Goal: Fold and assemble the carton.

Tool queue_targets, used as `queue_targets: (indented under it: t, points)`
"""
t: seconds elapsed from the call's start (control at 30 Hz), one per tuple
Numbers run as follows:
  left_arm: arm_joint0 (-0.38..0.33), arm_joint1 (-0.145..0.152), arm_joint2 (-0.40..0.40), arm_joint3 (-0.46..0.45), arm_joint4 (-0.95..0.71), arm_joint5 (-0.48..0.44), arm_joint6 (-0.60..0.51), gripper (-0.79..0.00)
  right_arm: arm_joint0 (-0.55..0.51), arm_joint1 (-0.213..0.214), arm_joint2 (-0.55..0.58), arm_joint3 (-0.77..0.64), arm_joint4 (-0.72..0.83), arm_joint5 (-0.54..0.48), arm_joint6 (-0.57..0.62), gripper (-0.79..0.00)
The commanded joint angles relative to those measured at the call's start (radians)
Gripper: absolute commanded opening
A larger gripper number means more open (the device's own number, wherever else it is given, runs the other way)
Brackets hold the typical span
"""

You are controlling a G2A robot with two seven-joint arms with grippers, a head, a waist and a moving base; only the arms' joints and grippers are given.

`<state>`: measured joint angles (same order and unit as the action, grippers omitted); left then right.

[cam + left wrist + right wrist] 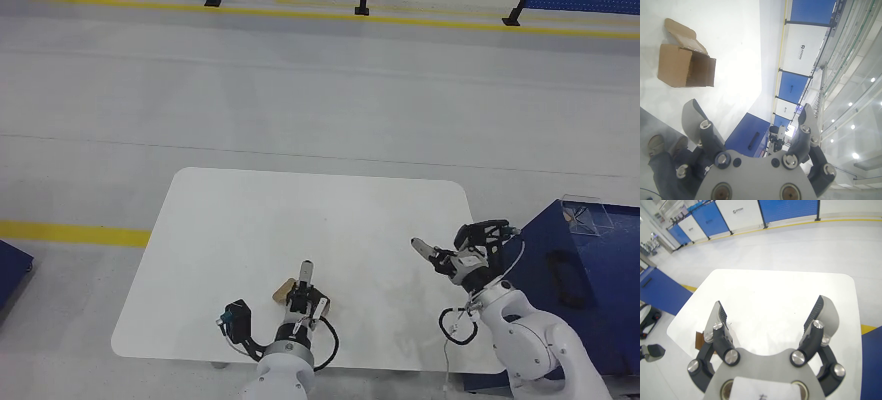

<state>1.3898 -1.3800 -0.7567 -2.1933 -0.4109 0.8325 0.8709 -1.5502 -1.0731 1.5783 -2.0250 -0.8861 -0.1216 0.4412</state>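
A small brown carton [284, 290] lies on its side on the white table [300, 220], near the front edge. One end is open and its flaps hang loose [685, 66]. My left gripper [303, 280] is high above the carton and is not touching it. Its fingers stand wide open with nothing between them [748, 105]. My right gripper [440, 255] hangs over the table's right side, far from the carton. It too is open and empty [770, 300]. In the right wrist view, one brown corner of the carton [699, 339] peeks out behind a finger.
A blue cabinet [580, 280] with a black handle stands close against the table's right edge. Another blue cabinet [10, 270] stands off to the left, well away from the table. The far half of the table is bare.
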Motion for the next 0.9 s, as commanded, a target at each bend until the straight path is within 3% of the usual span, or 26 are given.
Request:
queue_targets:
  t: [0.0, 0.07, 0.17, 0.27, 0.4, 0.53, 0.87]
  points:
    - [0.029, 0.015, 0.015, -0.020, 0.151, 0.112, 0.004, 0.000, 0.011, 0.001, -0.052, -0.012, -0.110, -0.028, 0.046, 0.000]
    - [0.059, 0.034, 0.005, -0.032, 0.210, 0.180, -0.072, 0.000, 0.044, 0.002, -0.106, -0.005, -0.167, -0.062, 0.113, 0.000]
    - [0.148, 0.066, -0.012, 0.005, 0.289, 0.180, -0.116, 0.000, 0.108, -0.004, -0.191, 0.033, -0.239, -0.051, 0.182, 0.000]
    - [0.188, 0.089, -0.045, 0.113, 0.329, 0.180, -0.185, 0.000, 0.195, -0.018, -0.290, 0.105, -0.212, -0.057, 0.230, 0.000]
    - [0.147, 0.096, -0.080, 0.249, 0.316, 0.180, -0.282, 0.000, 0.340, -0.047, -0.439, 0.277, -0.189, -0.040, 0.271, 0.000]
    - [0.093, 0.090, -0.062, 0.301, 0.323, 0.180, -0.322, 0.000, 0.438, -0.079, -0.573, 0.391, -0.244, 0.007, 0.247, 0.000]
    - [-0.009, 0.050, -0.010, 0.441, 0.293, 0.180, -0.301, 0.000, 0.502, -0.120, -0.705, 0.494, -0.288, 0.005, 0.224, 0.000]
